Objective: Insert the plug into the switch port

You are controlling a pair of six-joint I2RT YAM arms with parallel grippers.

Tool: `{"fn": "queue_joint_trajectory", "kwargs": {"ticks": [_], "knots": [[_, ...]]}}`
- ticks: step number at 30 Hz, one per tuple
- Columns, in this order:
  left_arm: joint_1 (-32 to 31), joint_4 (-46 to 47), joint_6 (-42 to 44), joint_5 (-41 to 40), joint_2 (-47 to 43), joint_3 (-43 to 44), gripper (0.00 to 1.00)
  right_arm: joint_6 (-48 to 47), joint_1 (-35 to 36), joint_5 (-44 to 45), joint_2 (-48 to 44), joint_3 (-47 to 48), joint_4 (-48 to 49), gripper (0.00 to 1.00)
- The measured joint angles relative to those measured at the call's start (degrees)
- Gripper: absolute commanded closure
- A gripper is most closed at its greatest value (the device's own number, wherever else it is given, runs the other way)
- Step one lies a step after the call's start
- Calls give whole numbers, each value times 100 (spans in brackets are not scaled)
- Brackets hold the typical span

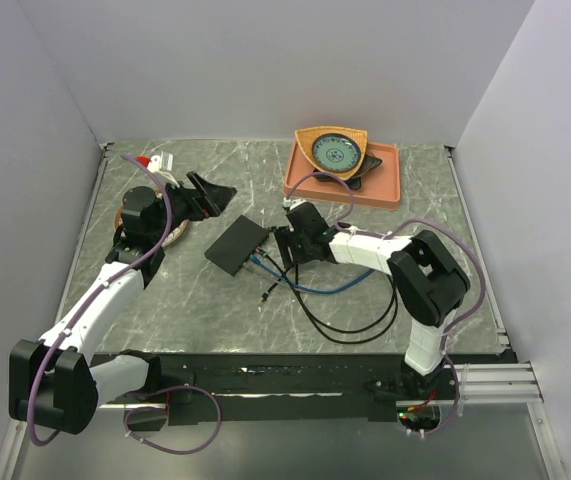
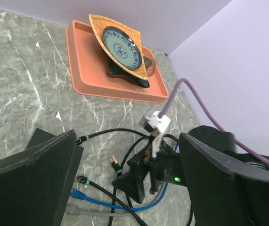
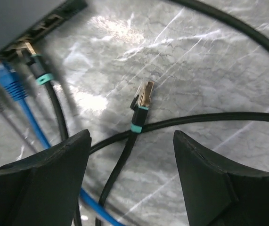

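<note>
The switch is a flat black box lying mid-table. Its port edge runs across the top left of the right wrist view. A blue plug and a black plug sit at that edge. A loose black plug with a gold tip and teal band lies on the marble, pointing toward the switch. My right gripper hovers low over its cable, open, with a finger on each side and nothing gripped. My left gripper is open and empty, raised behind the switch.
An orange tray at the back right holds a patterned bowl. Black, blue and grey cables loop over the marble right of the switch. White walls close in the table's left, back and right sides.
</note>
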Motion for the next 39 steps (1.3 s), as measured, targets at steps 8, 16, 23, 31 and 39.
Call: {"fn": "queue_joint_trajectory", "kwargs": {"ticks": [8,16,23,31,39], "knots": [[0,0,2,131,31,0,4,94,-24,140,424,278,-72,81],[0,-2,7,131,101,0,4,203,-146,55,525,400,74,100],[0,-2,4,188,223,0,4,192,-693,11,179,221,59,100],[0,-33,59,190,240,4,4,37,-1447,173,-1665,96,321,100],[0,-46,114,190,243,4,4,-496,-1574,675,-3421,588,435,100]]}}
